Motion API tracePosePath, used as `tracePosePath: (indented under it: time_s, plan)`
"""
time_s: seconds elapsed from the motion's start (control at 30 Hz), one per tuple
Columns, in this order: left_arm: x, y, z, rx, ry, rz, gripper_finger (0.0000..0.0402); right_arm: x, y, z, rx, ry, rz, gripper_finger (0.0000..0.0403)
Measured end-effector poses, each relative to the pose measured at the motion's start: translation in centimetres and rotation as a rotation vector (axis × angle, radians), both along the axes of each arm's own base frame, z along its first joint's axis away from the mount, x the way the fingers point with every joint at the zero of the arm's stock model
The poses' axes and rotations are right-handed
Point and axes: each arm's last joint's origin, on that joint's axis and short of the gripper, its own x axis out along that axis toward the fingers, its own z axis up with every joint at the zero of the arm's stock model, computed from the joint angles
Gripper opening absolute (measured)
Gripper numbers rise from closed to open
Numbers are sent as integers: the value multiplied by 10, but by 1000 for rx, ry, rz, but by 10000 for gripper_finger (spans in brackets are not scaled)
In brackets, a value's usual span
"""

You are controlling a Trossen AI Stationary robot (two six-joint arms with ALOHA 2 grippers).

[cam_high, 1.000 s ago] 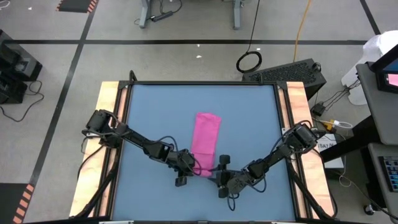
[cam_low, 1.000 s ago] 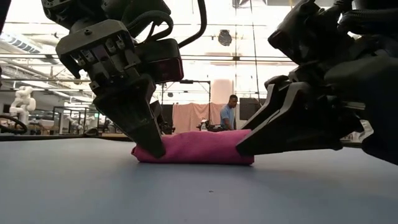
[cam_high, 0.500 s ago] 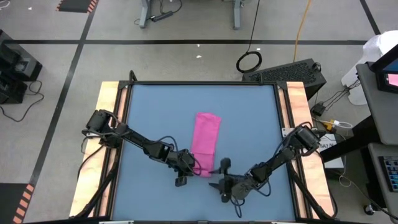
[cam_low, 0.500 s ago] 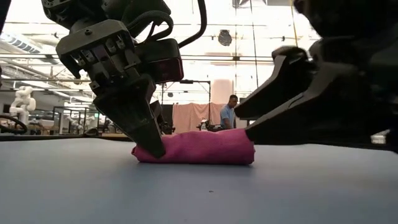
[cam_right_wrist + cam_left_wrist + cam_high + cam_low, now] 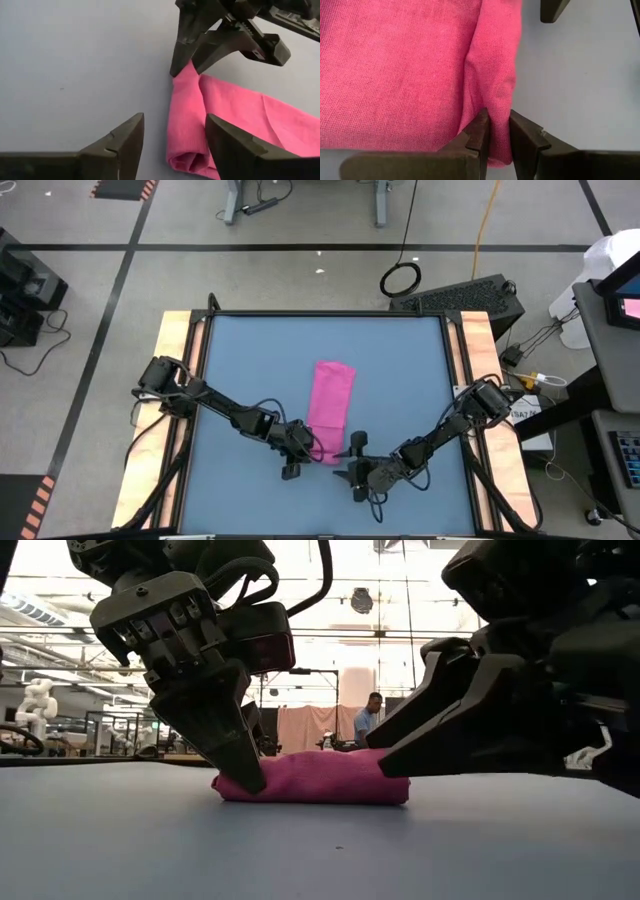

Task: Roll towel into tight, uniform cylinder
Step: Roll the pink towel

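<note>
Pinching towel (image 5: 331, 411) corner w/ left hand (image 5: 313, 448); right hand (image 5: 352, 459) open, apparently just beside.

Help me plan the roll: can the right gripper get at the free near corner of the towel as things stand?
Probably yes. The right gripper is open, with the towel corner already between its fingers; the left gripper pinches the other corner.

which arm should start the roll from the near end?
Probably left. Its claw is already shut on the towel at its near edge. The right claw is open around that end, holding nothing.
</note>
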Motion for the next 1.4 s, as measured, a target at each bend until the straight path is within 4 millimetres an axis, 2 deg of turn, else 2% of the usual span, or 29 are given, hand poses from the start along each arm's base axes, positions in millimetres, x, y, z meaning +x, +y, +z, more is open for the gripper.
tracePosePath:
  time_s: [0.5,0.7,0.93,1.13,1.23,1.4]
  plan:
    - [0,0,0,0,0,0,67,-1,-2,-4,34,38,-23,168]
    - [0,0,0,0,-1,0,67,2,-12,-8,66,69,-80,177]
    - [1,0,0,4,-8,5,67,2,-12,-9,88,71,-90,184]
    - [1,1,1,38,-25,37,78,0,-13,-12,136,91,-130,139]
    - [2,1,1,42,-30,32,97,0,-13,-17,159,97,-146,113]
    - [-3,2,13,56,-36,14,140,1,-12,-23,175,98,-161,80]
